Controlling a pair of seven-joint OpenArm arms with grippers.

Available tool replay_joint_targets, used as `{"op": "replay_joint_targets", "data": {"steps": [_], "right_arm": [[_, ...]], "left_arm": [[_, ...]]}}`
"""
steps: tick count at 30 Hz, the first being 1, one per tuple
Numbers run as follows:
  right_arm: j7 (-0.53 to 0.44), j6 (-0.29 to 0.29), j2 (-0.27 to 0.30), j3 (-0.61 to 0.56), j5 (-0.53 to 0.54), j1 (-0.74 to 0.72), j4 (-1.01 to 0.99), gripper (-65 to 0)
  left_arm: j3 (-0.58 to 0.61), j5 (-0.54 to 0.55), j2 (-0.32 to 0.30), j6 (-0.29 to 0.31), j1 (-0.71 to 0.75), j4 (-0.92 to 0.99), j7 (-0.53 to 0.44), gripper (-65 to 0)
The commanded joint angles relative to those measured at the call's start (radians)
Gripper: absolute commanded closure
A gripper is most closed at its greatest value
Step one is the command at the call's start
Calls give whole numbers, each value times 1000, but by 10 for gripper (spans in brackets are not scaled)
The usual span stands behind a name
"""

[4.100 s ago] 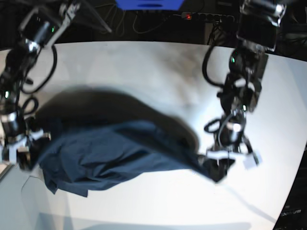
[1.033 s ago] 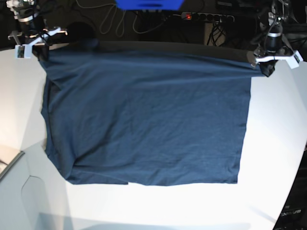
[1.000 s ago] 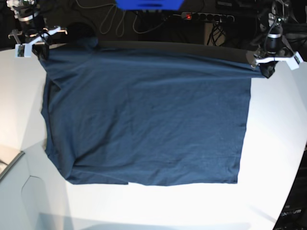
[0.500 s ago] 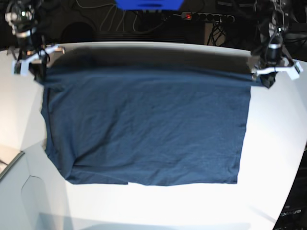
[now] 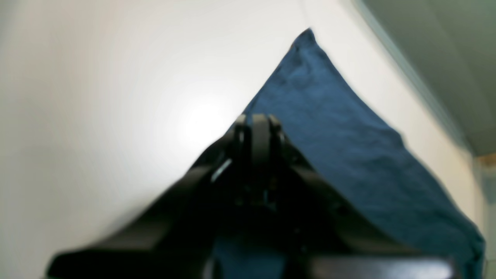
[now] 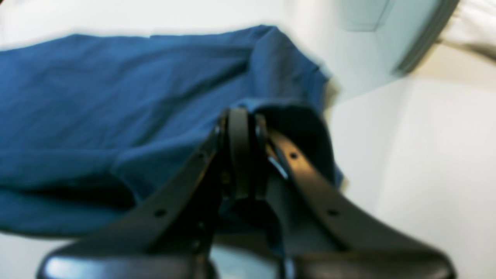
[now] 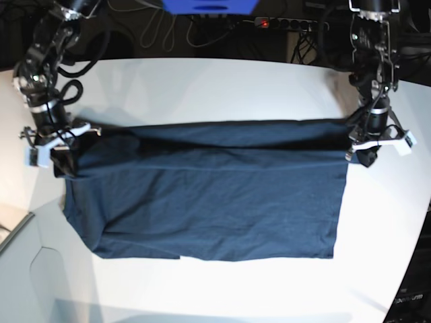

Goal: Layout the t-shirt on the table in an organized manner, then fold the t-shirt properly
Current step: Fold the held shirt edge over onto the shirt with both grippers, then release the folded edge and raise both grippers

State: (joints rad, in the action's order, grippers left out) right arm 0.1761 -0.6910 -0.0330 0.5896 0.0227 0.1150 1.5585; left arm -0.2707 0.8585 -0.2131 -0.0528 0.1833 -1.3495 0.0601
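**T-shirt folds across the table, a corner in each gripper**

T-shirt (image 7: 209, 195) lies flat on the table (image 7: 202, 87), long axis left to right — its far edge doubled toward the near hem. Left gripper (image 7: 374, 144) and right gripper (image 7: 55, 145) pinch the two far corners, jaws clamped on cloth. Both stand equally near; nothing blocks the way forward.
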Motion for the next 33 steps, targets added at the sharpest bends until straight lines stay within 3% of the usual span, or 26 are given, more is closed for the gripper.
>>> {"op": "replay_joint_targets", "data": {"steps": [1, 10, 16, 19, 26, 29, 33], "right_arm": [[-30, -7, 21, -13, 18, -28, -2, 0], [-26, -7, 127, -38, 18, -183, -229, 0], [-26, -7, 161, -46, 0, -240, -355, 0], [-31, -7, 161, -50, -80, -240, -358, -59], [-33, -7, 135, -44, -122, -237, -312, -281], [-26, -7, 130, -43, -122, -217, -255, -342], [-26, -7, 104, -43, -122, -166, -178, -360]], "left_arm": [[4, -3, -12, 11, -29, 3, -24, -4], [11, -9, -13, 11, -146, 75, -22, -4], [11, -124, -6, 8, -181, 77, -22, -10], [11, -127, -4, 3, -181, 89, -22, -48], [3, -127, -4, 6, -173, 103, 63, -330], [0, -127, -4, 6, -149, 103, 63, -340], [-25, -127, -3, 6, -113, 110, 63, -340]]}}
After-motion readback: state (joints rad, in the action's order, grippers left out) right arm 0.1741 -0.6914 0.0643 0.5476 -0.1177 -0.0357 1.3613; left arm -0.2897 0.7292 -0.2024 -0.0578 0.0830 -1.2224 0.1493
